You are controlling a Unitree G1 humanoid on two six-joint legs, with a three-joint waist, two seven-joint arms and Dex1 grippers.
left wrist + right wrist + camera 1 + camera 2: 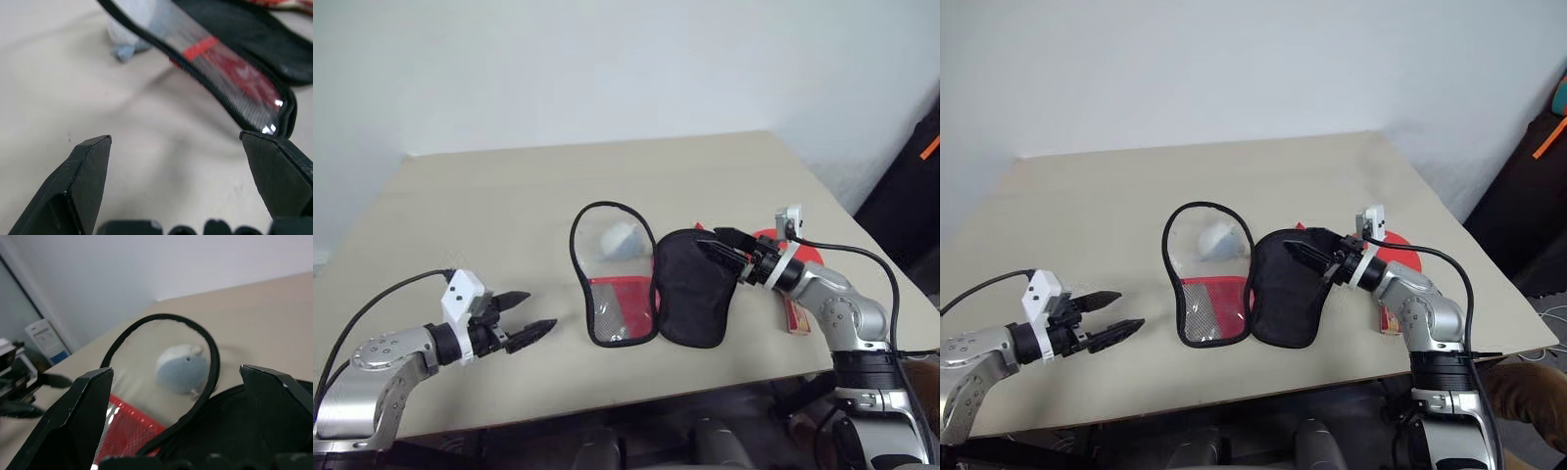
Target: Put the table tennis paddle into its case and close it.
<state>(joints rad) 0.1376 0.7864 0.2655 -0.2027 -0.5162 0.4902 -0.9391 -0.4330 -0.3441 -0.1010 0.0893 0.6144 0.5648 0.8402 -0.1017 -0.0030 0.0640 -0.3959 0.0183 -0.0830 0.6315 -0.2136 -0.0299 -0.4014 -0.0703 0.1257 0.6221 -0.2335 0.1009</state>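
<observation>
Black fabric case (651, 289) unzipped flat on counter (509, 206) | left pincer (530, 315) apart, empty | right pincer (722, 247) apart over case

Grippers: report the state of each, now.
Left gripper: open, holding nothing, above the beige table.
Right gripper: open, holding nothing, over the opened black fabric case.

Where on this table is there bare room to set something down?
Bare: the far table behind the case, and the stretch between the left gripper and the case. Crowded: around the right gripper, over the case beside the table tennis paddle.
</observation>
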